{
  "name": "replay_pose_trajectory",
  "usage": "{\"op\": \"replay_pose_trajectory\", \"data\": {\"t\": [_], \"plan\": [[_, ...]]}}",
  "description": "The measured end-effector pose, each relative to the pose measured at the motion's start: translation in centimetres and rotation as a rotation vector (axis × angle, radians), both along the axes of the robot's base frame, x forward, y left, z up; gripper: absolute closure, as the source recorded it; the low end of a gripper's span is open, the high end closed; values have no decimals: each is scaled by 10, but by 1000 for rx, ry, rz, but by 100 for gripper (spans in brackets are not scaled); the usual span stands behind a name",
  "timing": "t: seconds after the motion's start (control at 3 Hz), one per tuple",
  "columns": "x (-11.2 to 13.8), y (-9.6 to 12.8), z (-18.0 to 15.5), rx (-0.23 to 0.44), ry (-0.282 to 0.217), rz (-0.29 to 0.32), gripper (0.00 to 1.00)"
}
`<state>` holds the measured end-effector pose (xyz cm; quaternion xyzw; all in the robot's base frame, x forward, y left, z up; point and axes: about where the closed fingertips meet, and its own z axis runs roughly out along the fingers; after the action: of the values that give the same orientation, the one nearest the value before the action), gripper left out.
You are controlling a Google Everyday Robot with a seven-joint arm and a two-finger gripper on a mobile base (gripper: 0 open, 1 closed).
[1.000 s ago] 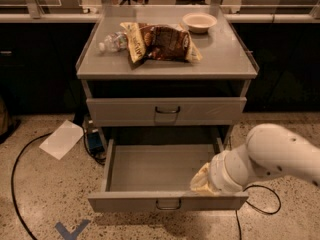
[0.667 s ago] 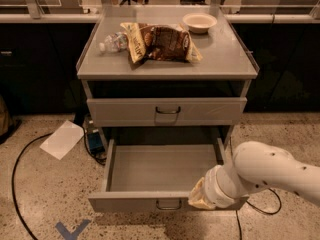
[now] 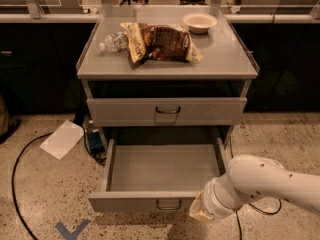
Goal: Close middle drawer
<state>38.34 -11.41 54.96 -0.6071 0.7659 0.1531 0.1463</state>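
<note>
The middle drawer point(image 3: 160, 166) stands pulled open below the worktop point(image 3: 220, 59), its long front running left to right with the handle point(image 3: 168, 204) at centre, and the gripper point(image 3: 201, 213), spread or closed I cannot tell, sits at that front's right end on the near side, so the push should go straight back.

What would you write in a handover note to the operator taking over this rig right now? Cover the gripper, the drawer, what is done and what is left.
Gripper: low, at the right end of the middle drawer's front panel, on its outer side, right of the handle; contact cannot be confirmed.
Middle drawer: pulled far out, nothing seen inside.
Top drawer: shut.
Done: arm brought to the drawer front.
Left: probably push the front panel straight in until shut.
</note>
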Motion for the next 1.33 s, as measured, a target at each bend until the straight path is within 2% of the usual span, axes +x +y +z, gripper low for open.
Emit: {"op": "replay_pose_trajectory", "data": {"t": [0.33,0.67,1.0,1.33], "plan": [[-5,2,-10,17,21,3,100],[-16,13,-43,66,71,-17,100],[-26,32,-94,118,139,-45,100],[-35,36,-107,131,170,-47,100]]}}
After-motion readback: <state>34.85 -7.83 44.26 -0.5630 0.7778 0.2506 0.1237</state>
